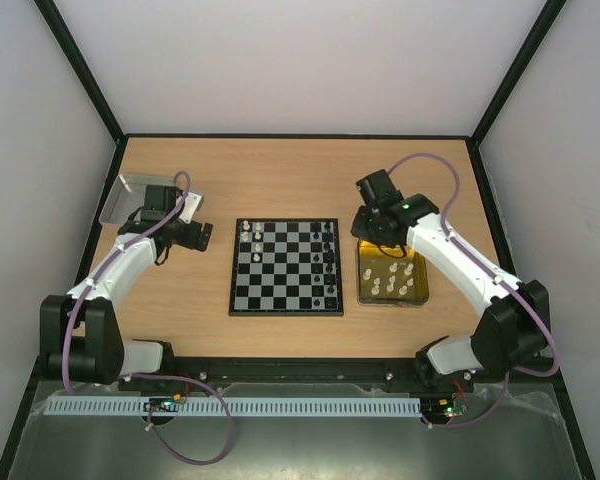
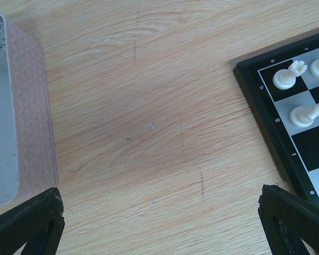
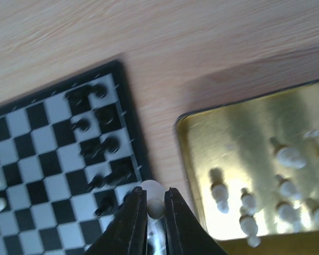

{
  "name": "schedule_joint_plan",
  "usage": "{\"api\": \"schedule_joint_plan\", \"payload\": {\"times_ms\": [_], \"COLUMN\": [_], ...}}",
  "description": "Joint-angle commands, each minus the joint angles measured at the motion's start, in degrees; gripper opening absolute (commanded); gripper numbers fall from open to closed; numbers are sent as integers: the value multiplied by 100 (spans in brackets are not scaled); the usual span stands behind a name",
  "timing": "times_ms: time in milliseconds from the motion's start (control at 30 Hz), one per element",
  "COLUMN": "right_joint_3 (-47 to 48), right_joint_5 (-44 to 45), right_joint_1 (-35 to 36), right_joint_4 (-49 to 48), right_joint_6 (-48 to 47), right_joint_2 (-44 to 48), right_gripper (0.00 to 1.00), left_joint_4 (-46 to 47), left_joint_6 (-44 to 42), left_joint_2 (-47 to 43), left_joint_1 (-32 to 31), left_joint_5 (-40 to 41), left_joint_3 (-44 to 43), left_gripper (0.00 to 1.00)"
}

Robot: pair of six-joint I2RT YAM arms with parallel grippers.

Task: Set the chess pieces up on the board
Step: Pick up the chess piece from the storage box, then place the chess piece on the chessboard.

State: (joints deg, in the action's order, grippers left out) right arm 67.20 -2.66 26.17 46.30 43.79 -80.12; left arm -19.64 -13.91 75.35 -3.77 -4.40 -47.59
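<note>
The board (image 1: pixel 286 268) lies mid-table with black pieces (image 1: pixel 328 258) along its right side and a few white pieces (image 1: pixel 248 240) at its far left. My right gripper (image 3: pixel 155 197) is shut on a white piece (image 3: pixel 154 201) and holds it above the gap between the board's right edge (image 3: pixel 128 114) and the yellow tray (image 3: pixel 255 138). Several white pieces (image 3: pixel 284 156) lie in that tray. My left gripper (image 2: pixel 159 223) is open and empty over bare wood, left of the board's corner (image 2: pixel 266 106), where white pieces (image 2: pixel 287 77) stand.
A pinkish-grey plastic bin (image 1: pixel 125 195) sits at the far left, its rim showing in the left wrist view (image 2: pixel 32 117). The yellow tray (image 1: pixel 390 278) lies just right of the board. Black frame rails border the table.
</note>
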Motion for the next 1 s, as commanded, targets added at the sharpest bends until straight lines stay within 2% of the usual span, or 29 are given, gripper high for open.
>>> {"api": "schedule_joint_plan", "payload": {"times_ms": [0,200,433,633,733,967], "right_joint_3": [320,775,1534,1955,2301,2432], "right_joint_5": [175,204,204,72,179,391], "right_joint_1": [768,1842,2830,2989,2992,2994], "right_joint_4": [382,309,250,-23,136,457], "right_joint_6": [582,972,1041,1006,908,795], "right_joint_2": [-28,-505,-1657,-2401,-2691,-2827], "right_gripper": [9,9,9,9,9,14], "left_joint_4": [-37,-8,63,100,92,86], "left_joint_6": [2,11,33,81,88,84], "left_joint_2": [-91,-124,-134,-176,-202,-201], "left_joint_1": [8,12,47,166,201,219], "left_joint_5": [58,139,295,368,337,285], "left_joint_3": [-20,10,39,47,57,47], "left_gripper": [100,100,100,100,100,100]}}
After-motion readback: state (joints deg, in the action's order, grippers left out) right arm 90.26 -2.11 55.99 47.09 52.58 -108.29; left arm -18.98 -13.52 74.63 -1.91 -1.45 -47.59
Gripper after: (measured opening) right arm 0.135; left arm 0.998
